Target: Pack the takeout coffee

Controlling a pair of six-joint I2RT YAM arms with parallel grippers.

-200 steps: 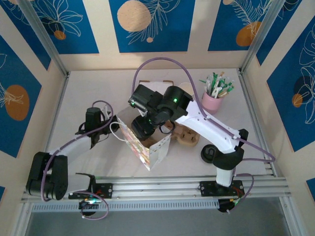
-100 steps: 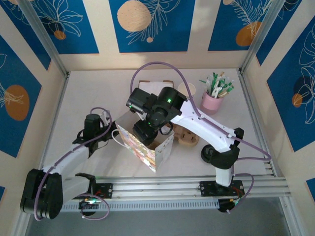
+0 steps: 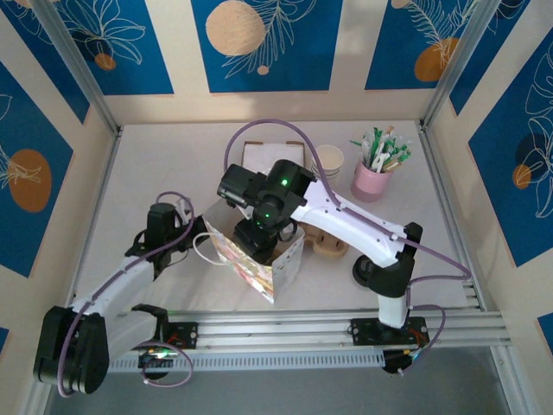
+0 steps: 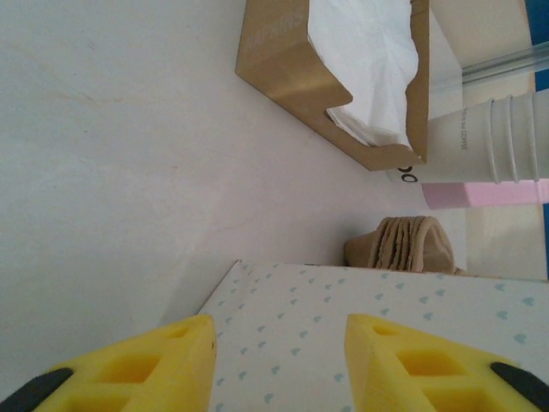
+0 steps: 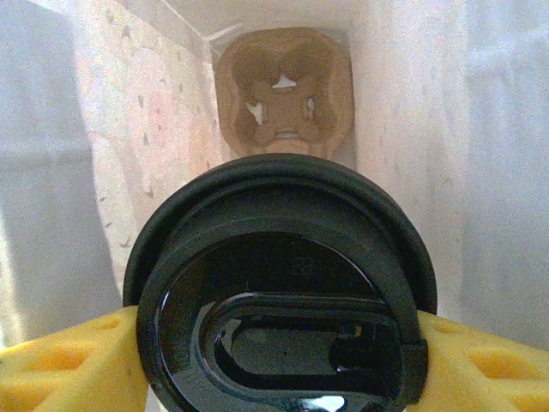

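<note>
Table (image 3: pixel 147 164): pale surface, walled on 3 sides; arm bases at near edge.
L gripper (image 4: pixel 279 360): L of table centre, just beside L top corner of the paper bag (image 3: pixel 257 270). Jaws stand apart, nothing clamped. L wrist view: yellow fingers (image 4: pixel 137 369) flank a bag wall w/ small blue heart print. Finger-to-bag contact: cannot tell.
Bag handle (image 3: pixel 200 245): white loop, hangs off bag's L side, near L gripper.
Paper bag, posn: upright, mouth up, centre of table, patterned walls. R arm's wrist covers most of the mouth in top view.
R gripper (image 5: pixel 279 343): above bag mouth, pointing down into it. Jaws closed on the takeout coffee (image 5: pixel 279 292); one yellow pad (image 5: pixel 64 360) on each side, both touching the lid rim.
Takeout coffee, posn: held in R gripper, over/in the bag opening, lid up. R wrist view gives black round lid w/ oval sip recess; cup body hidden under lid. Depth inside bag: cannot tell.
Cup carrier (image 5: pixel 283 90): brown pulp, 4 holes, flat on bag floor, directly beyond the lid. Coffee is apart from it, not seated.
Napkin box (image 3: pixel 270 156): brown card, white napkins inside, behind the bag.
Carrier stack (image 3: pixel 328 243): spare brown carriers, on table just R of bag, partly under R arm.
Cup stack (image 3: pixel 329 159): lidless cream cups, R of napkin box.
Pink holder (image 3: pixel 371 180): upright, far-R rear, holds green/white sticks; just R of cup stack.
</note>
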